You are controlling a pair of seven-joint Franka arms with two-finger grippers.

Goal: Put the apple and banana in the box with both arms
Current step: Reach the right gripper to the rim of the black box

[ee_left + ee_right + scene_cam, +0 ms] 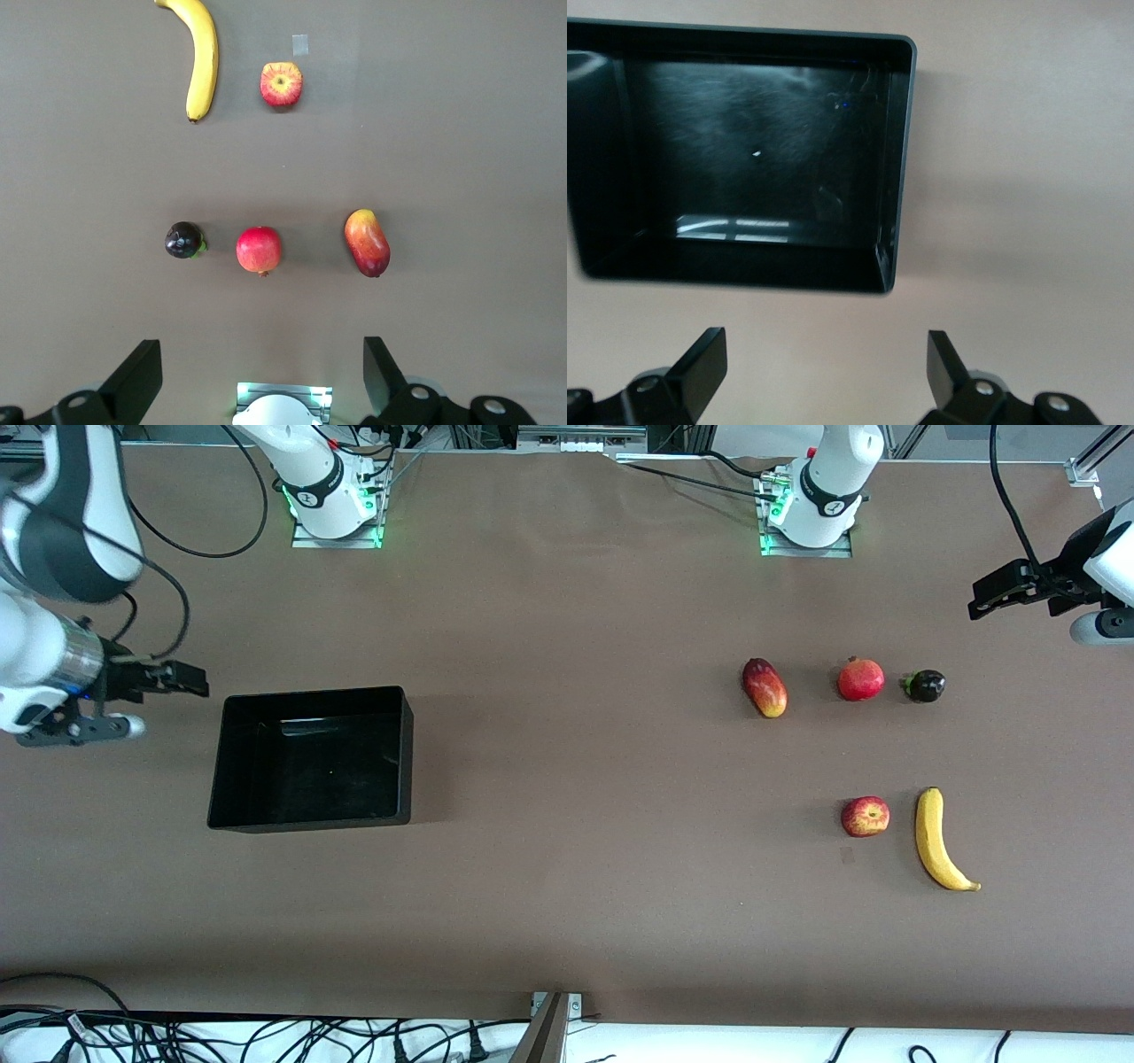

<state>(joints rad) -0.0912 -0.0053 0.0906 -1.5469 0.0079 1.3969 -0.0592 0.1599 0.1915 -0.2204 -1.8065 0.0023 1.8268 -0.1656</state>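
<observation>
Brown counter [567,779] fills the scene. Over its right-arm end, the right gripper [190,680] hangs wide open and holds nothing, just beside the black box [310,815]. Over the left-arm end, the left gripper [997,593] hangs wide open too, holding nothing. Below it lie a mango [765,687], a round red fruit [861,679] and a dark fruit [924,685]. Closer to the front camera lie the apple [866,817] and the banana [937,840], side by side, well apart from the box.

I see open tabletop [576,779] between the box [403,753] and the fruit. The apple [866,817] and banana [935,841] lie just beside each other, narrowly apart. Farther from the camera, a mango [765,687], pomegranate [861,679] and mangosteen [924,685] form a row, well apart from that pair.
</observation>
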